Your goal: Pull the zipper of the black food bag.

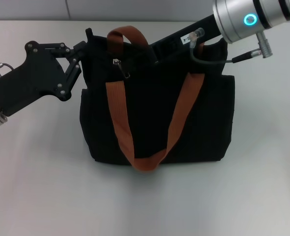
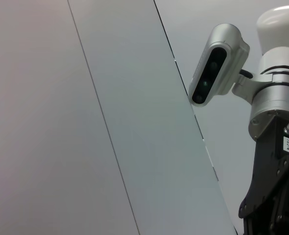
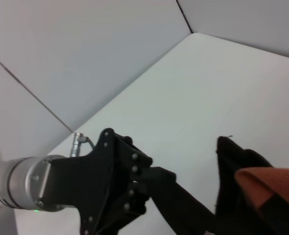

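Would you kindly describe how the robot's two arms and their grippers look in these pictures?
Both arms have silver cylindrical wrist segments and matte black, angular gripper bodies with visible screws. The left gripper has a metal connector at its wrist. The right gripper carries a cyan glowing ring, a white label, a black cable and a silver wrist camera.

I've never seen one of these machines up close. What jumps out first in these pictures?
The big black food bag at the middle of the white table, with its orange-brown strap handles looped over the front. The left gripper reaches the bag's top left corner, and the right arm, with its glowing ring, slants down to the bag's top from the right. A small silver zipper sits near the top left.
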